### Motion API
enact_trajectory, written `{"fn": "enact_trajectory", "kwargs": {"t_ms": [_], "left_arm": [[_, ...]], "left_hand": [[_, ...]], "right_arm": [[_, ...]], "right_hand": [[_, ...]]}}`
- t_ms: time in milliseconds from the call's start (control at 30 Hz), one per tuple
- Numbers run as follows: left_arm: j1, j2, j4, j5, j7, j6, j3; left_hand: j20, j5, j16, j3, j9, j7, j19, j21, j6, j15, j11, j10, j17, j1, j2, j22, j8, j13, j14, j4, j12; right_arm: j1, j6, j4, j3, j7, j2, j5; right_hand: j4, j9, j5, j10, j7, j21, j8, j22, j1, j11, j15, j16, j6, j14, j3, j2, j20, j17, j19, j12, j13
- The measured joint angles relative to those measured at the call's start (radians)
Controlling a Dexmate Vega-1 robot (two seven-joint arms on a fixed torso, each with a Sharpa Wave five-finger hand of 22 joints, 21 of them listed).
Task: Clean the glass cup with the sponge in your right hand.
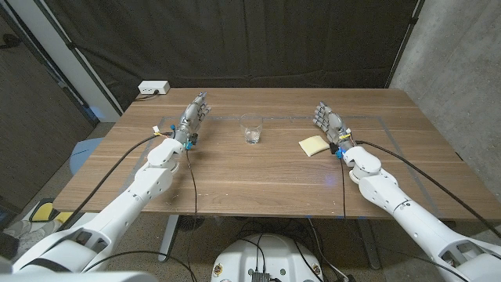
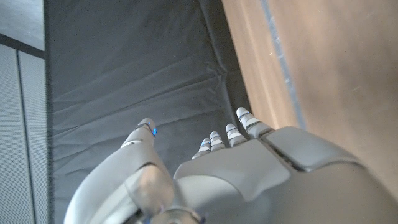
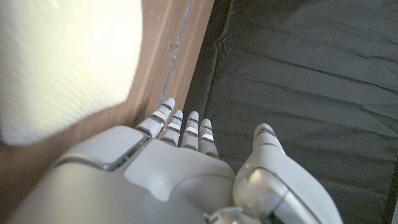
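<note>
The right hand [image 1: 329, 121] hovers above the wooden table [image 1: 235, 176], fingers extended and apart, holding nothing; the yellow sponge [image 1: 315, 144] lies just beside it. The left hand [image 1: 193, 116] likewise grips nothing, fingers spread. The glass cup [image 1: 251, 128] stands upright between them.

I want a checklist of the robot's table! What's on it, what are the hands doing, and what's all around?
Surface: wooden table, taped outline on it.
Job's things: glass cup upright at the middle; yellow sponge lying beside the right hand.
Clutter: nothing seen.
Hands: left hand holds nothing, fingers extended; right hand holds nothing, sponge not yet picked up.
Cables: black cables run along both arms.
Surroundings: dark curtain behind; white power strip at the far left corner.
</note>
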Motion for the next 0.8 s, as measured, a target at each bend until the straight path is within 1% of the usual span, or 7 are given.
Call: {"fn": "enact_trajectory", "kwargs": {"t_ms": [100, 133, 200, 267, 300, 400, 800], "left_arm": [[-0.004, 0.0, 0.01, -0.001, -0.071, -0.019, 0.0], [-0.025, 0.003, 0.077, -0.001, -0.095, -0.026, 0.001], [-0.034, 0.005, 0.101, 0.0, -0.133, -0.037, 0.003], [-0.034, 0.005, 0.101, 0.002, -0.151, -0.043, 0.003], [-0.049, 0.012, 0.141, 0.004, -0.163, -0.046, 0.008], [-0.057, 0.017, 0.156, 0.007, -0.19, -0.051, 0.011], [-0.091, 0.034, 0.179, 0.017, -0.292, -0.052, 0.032]], "left_hand": [[0.0, 0.0, 0.0, -0.008, 0.0, 0.0, 0.0, 0.0, 0.0, -0.003, 0.002, -0.012, 0.0, 0.014, -0.016, 0.0, 0.0, 0.0, -0.003, -0.007, 0.0], [0.001, 0.0, 0.0, -0.016, 0.0, 0.0, -0.001, 0.0, 0.0, 0.0, 0.004, -0.015, 0.0, 0.007, -0.031, 0.0, 0.0, 0.0, -0.008, -0.01, 0.0], [0.009, 0.0, 0.0, -0.036, 0.0, 0.0, -0.01, 0.0, 0.0, 0.001, 0.005, -0.02, 0.0, -0.002, -0.065, 0.0, 0.0, 0.0, -0.01, -0.013, 0.0], [0.017, 0.003, 0.0, -0.054, 0.0, 0.004, -0.017, 0.0, -0.004, -0.004, 0.005, -0.027, 0.0, -0.018, -0.09, 0.0, 0.0, 0.0, -0.015, -0.016, 0.0], [0.023, 0.004, 0.0, -0.062, 0.0, 0.005, -0.015, 0.0, -0.005, -0.004, 0.006, -0.027, 0.0, -0.018, -0.108, 0.0, 0.0, 0.0, -0.015, -0.018, 0.0], [0.03, 0.008, 0.004, -0.077, 0.0, 0.006, -0.01, 0.0, -0.005, -0.004, 0.011, -0.032, 0.0, -0.026, -0.134, 0.0, 0.0, 0.005, -0.015, -0.022, 0.0], [0.052, 0.022, 0.011, -0.106, 0.005, 0.016, -0.002, 0.0, -0.005, 0.005, 0.034, -0.019, 0.0, -0.039, -0.176, 0.0, 0.0, 0.005, -0.001, -0.023, 0.007]], "right_arm": [[-0.023, -0.003, -0.067, -0.005, -0.012, 0.0, -0.005], [-0.03, -0.02, -0.085, -0.007, -0.076, 0.0, -0.034], [-0.04, -0.028, -0.114, -0.01, -0.101, 0.0, -0.044], [-0.043, -0.028, -0.127, -0.011, -0.101, -0.001, -0.044], [-0.045, -0.039, -0.135, -0.012, -0.143, -0.002, -0.065], [-0.048, -0.045, -0.151, -0.014, -0.161, -0.006, -0.081], [-0.039, -0.057, -0.187, -0.017, -0.2, -0.041, -0.147]], "right_hand": [[0.0, 0.0, 0.0, 0.0, 0.0, 0.0, 0.0, 0.0, 0.0, 0.0, 0.0, 0.004, 0.0, 0.0, 0.0, 0.0, 0.0, 0.0, 0.0, 0.0, 0.0], [0.0, 0.0, 0.0, 0.0, 0.0, 0.0, 0.0, 0.0, 0.0, 0.0, 0.0, 0.004, 0.0, 0.0, 0.0, 0.0, 0.0, 0.0, 0.0, 0.0, 0.0], [0.0, 0.0, 0.0, 0.0, 0.0, 0.0, 0.0, 0.0, 0.0, 0.0, 0.0, 0.004, 0.0, 0.0, 0.0, 0.0, 0.0, 0.0, 0.0, 0.0, 0.0], [0.0, 0.0, 0.0, 0.0, 0.0, 0.0, 0.0, 0.0, 0.0, 0.0, 0.0, 0.004, 0.0, 0.0, 0.0, 0.0, 0.0, 0.0, 0.0, 0.0, 0.0], [0.0, 0.0, 0.0, 0.0, 0.0, 0.0, 0.0, 0.0, 0.0, 0.0, 0.0, 0.004, 0.0, 0.0, 0.0, 0.0, 0.0, 0.0, 0.0, 0.0, 0.0], [0.0, 0.0, 0.0, 0.0, 0.0, 0.0, 0.0, 0.0, 0.0, 0.0, 0.0, 0.004, 0.0, 0.0, 0.0, 0.0, 0.0, 0.0, 0.0, 0.0, 0.0], [-0.006, 0.0, 0.0, 0.003, 0.0, 0.0, 0.0, 0.0, -0.005, 0.003, 0.0, 0.004, 0.0, 0.0, -0.006, -0.015, 0.0, 0.0, 0.0, 0.0, 0.0]]}}
